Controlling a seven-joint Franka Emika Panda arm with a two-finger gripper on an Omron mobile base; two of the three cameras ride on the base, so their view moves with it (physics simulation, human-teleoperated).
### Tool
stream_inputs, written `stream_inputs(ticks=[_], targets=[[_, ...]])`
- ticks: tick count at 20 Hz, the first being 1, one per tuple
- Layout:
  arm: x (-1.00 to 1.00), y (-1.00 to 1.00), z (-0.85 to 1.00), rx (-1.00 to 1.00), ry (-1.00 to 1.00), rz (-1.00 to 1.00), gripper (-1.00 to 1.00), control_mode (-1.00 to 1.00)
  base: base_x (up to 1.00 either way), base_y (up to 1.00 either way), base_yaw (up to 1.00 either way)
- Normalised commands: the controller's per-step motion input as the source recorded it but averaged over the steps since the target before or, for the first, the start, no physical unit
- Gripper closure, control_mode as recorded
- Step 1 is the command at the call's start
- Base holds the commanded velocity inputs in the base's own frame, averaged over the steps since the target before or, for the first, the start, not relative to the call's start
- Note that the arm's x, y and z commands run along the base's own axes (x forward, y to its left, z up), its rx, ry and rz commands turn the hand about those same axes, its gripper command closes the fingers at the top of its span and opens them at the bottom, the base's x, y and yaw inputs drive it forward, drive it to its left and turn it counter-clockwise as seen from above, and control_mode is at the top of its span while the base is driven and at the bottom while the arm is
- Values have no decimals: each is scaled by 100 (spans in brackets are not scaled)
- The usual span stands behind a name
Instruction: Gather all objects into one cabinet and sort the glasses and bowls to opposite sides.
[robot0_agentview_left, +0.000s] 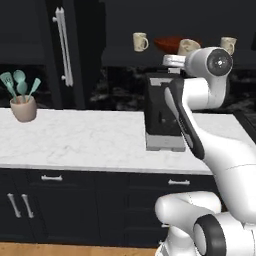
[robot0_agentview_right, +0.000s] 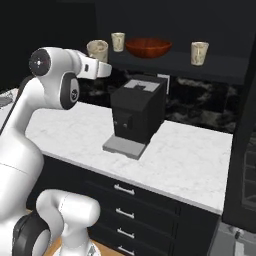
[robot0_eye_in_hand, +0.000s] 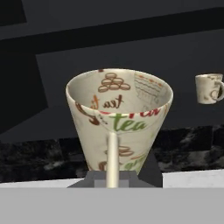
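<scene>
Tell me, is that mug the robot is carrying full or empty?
Empty. The hand view looks into the held mug, upright in the gripper: only its printed inner wall shows, no liquid.

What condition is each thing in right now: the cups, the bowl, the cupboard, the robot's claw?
Gripper: shut on held mug.
Held mug: upright, gripped by its handle, lifted near the shelf.
Left mug: upright on the cabinet shelf.
Right mug: upright on the shelf.
Bowl: upright on the shelf, between mugs.
Cabinet: open, door swung aside.
Utensil pot: upright on the counter.
Coffee machine: standing on the counter.
</scene>
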Motion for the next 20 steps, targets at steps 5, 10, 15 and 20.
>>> stream_inputs(ticks=[5,10,15,20], targets=[[0,0,0,0,0,0,100,100,0,-2,7],[0,0,0,0,0,0,100,100,49,0,0],[0,0,0,0,0,0,100,100,85,0,0],[0,0,0,0,0,0,100,100,30,0,0]])
